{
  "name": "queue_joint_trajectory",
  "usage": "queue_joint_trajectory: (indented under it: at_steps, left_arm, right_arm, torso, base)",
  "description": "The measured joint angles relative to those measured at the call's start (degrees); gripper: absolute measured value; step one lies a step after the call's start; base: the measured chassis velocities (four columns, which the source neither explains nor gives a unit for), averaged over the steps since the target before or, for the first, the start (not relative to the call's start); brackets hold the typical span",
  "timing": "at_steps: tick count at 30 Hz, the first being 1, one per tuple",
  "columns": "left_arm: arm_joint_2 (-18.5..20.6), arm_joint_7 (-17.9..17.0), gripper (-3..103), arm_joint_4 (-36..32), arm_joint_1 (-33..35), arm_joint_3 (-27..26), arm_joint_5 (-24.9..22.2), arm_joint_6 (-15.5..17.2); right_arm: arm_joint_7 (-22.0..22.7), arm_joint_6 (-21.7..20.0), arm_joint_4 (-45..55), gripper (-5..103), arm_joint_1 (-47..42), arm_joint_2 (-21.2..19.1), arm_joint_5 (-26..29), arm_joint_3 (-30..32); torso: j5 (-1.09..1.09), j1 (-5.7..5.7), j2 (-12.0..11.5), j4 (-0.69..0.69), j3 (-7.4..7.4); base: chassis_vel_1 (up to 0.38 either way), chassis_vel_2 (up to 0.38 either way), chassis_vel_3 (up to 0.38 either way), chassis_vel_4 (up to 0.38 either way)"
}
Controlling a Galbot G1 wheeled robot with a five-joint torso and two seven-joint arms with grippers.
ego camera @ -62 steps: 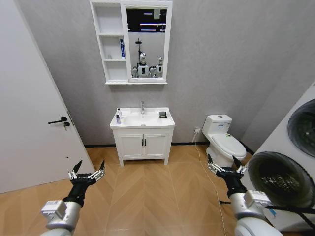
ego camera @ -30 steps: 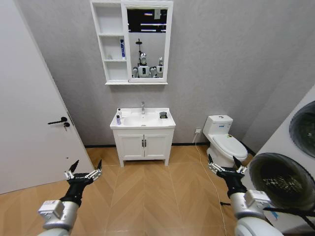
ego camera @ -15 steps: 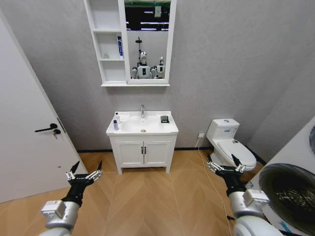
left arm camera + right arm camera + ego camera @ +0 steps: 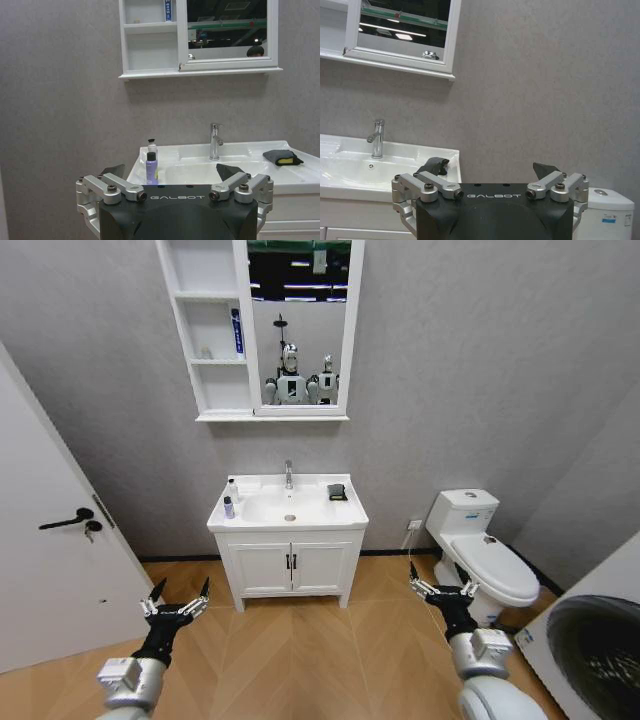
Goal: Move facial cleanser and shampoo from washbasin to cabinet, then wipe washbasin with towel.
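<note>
Both grippers spread, empty: left gripper (image 4: 178,606) at 7 o'clock, right gripper (image 4: 440,590) at 5. Washbasin (image 4: 288,510) centre; towel (image 4: 337,492) on its right rim.

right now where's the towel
In the head view the towel lies on the washbasin's back right corner, right of the tap, across the bowl from the two bottles.
</note>
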Motion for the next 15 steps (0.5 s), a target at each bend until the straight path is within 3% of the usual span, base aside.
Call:
queue_joint_trajectory:
  at_steps: [6,15]
  left_arm:
    - [1.2,1.1,100,1.24,-0.32,-0.13,-1.98,-1.42]
    - [1.36,1.01,100,1.74,-1.64,-0.05,-2.42,-1.08]
  right_arm:
    - [-1.85,0.99,-0.49,100,-0.73,-0.24,-0.62,-0.5]
    - [-1.88,1.04,-1.0,100,-0.41,-0.22,-0.71,-0.8]
  torso:
    - [0.0,-0.01,0.0,-0.02,-0.01]
    - [0.0,-0.02,0.01,0.0,-0.01]
  base:
    - [-0.175,0.165,0.162,-0.176]
    - [-0.177,0.183,0.172,-0.173]
